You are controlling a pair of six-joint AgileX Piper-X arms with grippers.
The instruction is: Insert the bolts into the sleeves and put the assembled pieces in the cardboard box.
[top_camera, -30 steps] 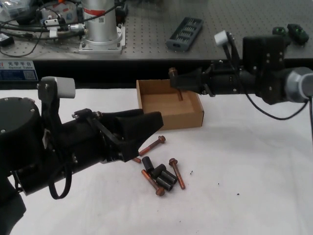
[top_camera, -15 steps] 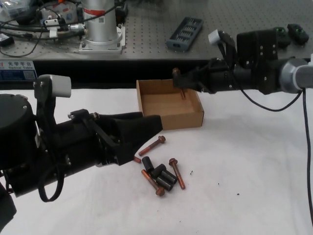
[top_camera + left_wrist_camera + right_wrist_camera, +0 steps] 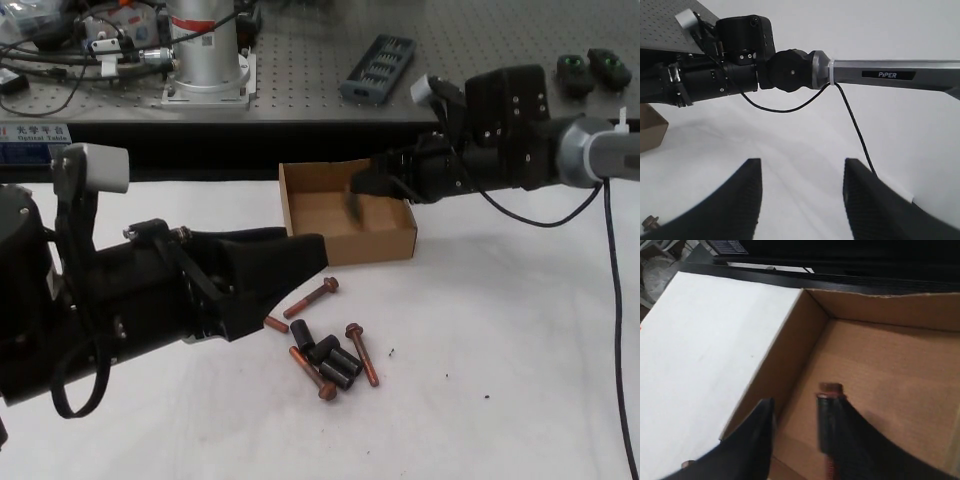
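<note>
Right wrist view puts the right hand (image 3: 800, 410) over the box (image 3: 790, 347), its fingers apart. An assembled piece (image 3: 826, 426) stands nearly upright against one finger with a clear gap to the other, so it looks loose rather than pinched. Whether it rests on the box floor I cannot tell. The step in hand is the drop-off of that piece. It is a black sleeve with a coppery bolt head above one end and thread showing below the other.

Next, I judge, the right arm must lift clear of the box and a new pair must be joined. In the high view the left hand (image 3: 318, 250) hangs near the pile on the bench (image 3: 500, 350): several coppery bolts (image 3: 311, 298) and a few black sleeves (image 3: 336, 364), just in front of the box. The left wrist view shows its fingers spread with nothing between them. A bolt calls for a grip on its shank, clear of the sleeves touching it.
</note>
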